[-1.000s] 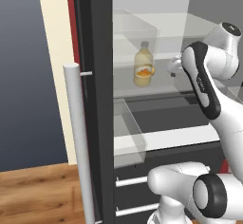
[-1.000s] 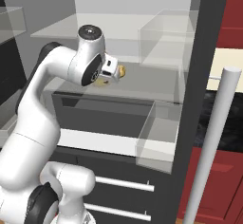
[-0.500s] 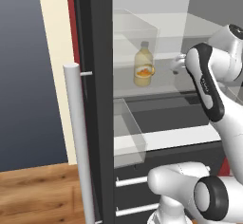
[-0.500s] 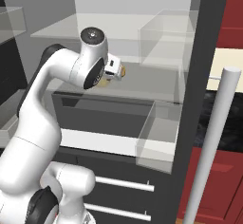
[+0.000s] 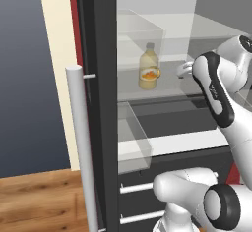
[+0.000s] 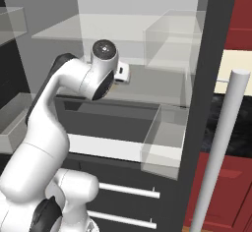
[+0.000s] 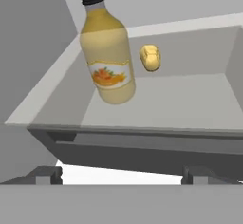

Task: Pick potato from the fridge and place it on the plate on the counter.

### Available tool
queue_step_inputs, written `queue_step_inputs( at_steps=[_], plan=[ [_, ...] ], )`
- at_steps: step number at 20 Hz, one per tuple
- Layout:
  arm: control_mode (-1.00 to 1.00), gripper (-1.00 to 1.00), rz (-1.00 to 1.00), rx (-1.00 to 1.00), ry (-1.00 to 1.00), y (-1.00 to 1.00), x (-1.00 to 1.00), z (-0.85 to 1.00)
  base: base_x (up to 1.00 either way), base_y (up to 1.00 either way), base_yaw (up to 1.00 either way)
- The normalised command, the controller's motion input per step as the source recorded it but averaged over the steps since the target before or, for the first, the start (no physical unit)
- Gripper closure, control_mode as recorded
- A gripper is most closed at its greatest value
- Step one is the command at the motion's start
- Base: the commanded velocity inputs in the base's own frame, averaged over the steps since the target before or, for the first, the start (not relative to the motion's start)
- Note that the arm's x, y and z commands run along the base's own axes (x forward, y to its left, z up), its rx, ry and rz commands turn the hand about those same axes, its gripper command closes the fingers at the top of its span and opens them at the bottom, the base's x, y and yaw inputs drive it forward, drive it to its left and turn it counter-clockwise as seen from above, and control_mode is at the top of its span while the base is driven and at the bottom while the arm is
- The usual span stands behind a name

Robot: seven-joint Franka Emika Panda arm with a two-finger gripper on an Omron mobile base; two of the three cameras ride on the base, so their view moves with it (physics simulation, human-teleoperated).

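Potato [image 7: 150, 57] is seen lying on the grey fridge shelf [image 7: 190, 99], toward the back wall, just beside the yellow bottle [image 7: 107, 52] w/ the orange label and black cap. In the hand view the spud is placed high in the picture, well apart from the two dark fingertips [image 7: 47, 173] poking up at the bottom edge; the bottle is set between the left tip and the potato's side, closer in. Gripper [image 7: 123, 174] is held wide apart, tips spread, nothing pinched between them, nothing touched. Shelf's front lip is crossed in the picture just above the tips, so the pincer is kept outside the shelf edge, potato further in. From the left base view the bottle [image 5: 148, 67] is made out upright on the shelf inside the open fridge [image 5: 101, 103], w/ the white arm bent in from the right beside it; silver door handle [image 5: 82, 147] is seen in front. From the right base view the wrist is found at shelf height, and a clear bin [image 6: 165, 140] is set below & to the right of it.
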Motion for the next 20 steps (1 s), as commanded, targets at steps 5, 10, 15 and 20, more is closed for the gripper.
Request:
queue_step_inputs(
  at_steps=[5, 10, 15, 20],
  plan=[
    [-1.0, -1.0, 0.09, 0.0, 0.0, -0.11, 0.25, -0.02, 0.0, 0.0, 0.0],
    [-1.0, -1.0, 0.03, 0.0, 0.0, 0.0, 0.37, -0.12, 0.0, 0.0, 0.0],
    [-1.0, -1.0, 0.06, 0.0, -0.03, -0.1, 0.42, -0.2, 0.0, 0.0, 0.0],
    [-1.0, -1.0, 0.05, 0.0, 0.0, -0.05, 0.43, -0.2, 0.0, 0.0, 0.0]
  ],
)
